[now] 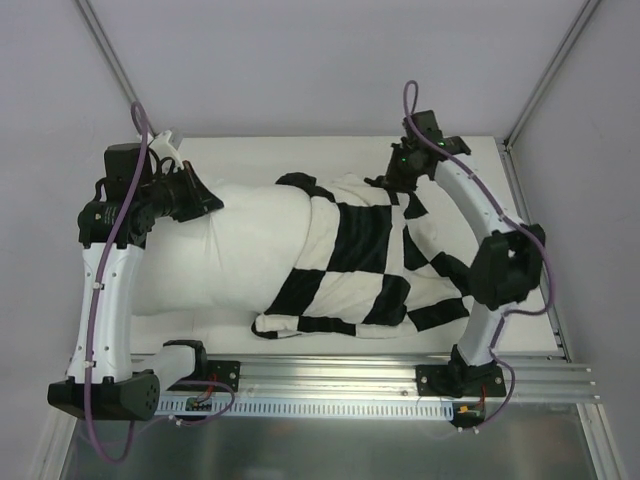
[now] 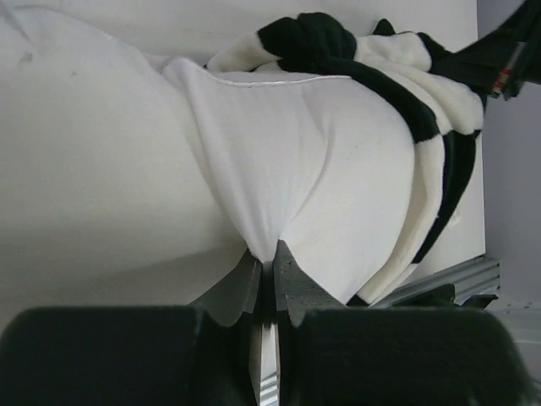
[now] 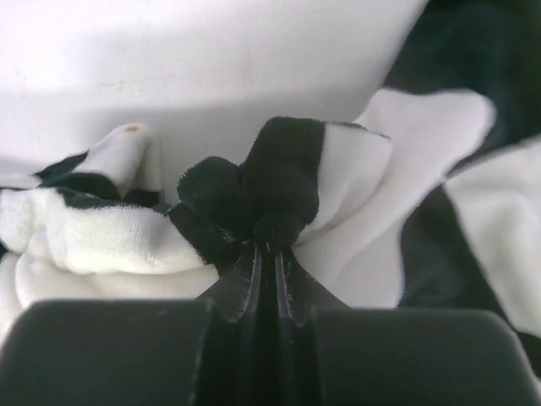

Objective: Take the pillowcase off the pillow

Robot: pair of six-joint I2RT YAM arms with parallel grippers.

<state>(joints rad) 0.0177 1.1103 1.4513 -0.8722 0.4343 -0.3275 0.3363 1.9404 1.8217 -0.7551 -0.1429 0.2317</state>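
The plain white pillow [image 1: 235,255] lies across the table, its right half inside the black-and-white checkered pillowcase [image 1: 360,265]. My left gripper [image 1: 213,203] is at the pillow's far left edge and is shut on a pinch of its white fabric. In the left wrist view that fabric [image 2: 321,169] is drawn into a taut cone at the left gripper [image 2: 266,255], with the bunched pillowcase [image 2: 338,42] beyond. My right gripper [image 1: 386,184] is at the pillowcase's far edge. In the right wrist view the right gripper [image 3: 270,247] is shut on a black fold of the pillowcase [image 3: 279,182].
The white table top [image 1: 300,155] shows beyond the pillow. An aluminium rail [image 1: 340,375] carrying both arm bases runs along the near edge. The right arm's elbow [image 1: 510,265] hangs over the pillowcase's right end. Grey walls and frame posts close in the sides.
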